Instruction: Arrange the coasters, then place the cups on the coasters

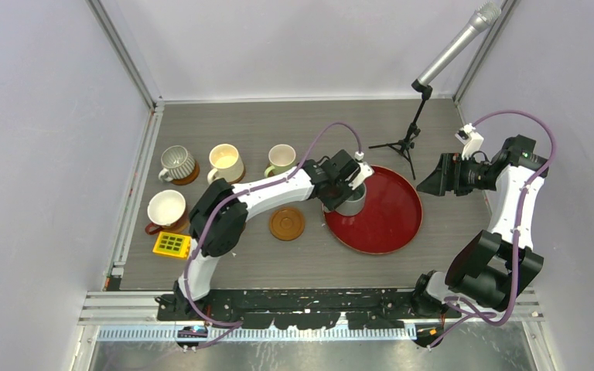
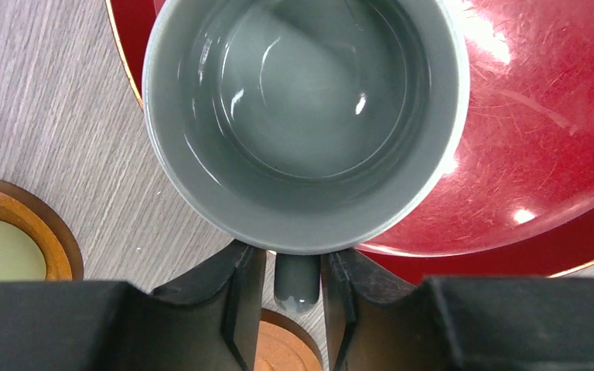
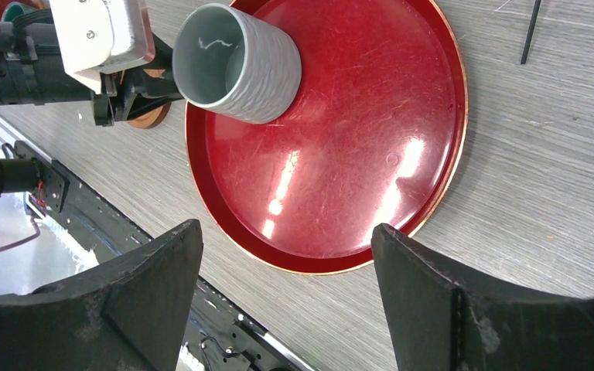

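Observation:
A grey cup is at the left edge of the red tray. My left gripper reaches over it, fingers either side of its handle, with a thin gap showing, so it is narrowly open. I cannot tell whether the cup rests on the tray. An empty coaster lies just left of the tray. A ribbed cup, a cream cup, a pale green cup and a white cup stand on coasters at the left. My right gripper hovers open right of the tray, holding nothing.
A microphone on a black tripod stands behind the tray. A yellow grid block lies near the front left. Metal rails run along the table's left edge.

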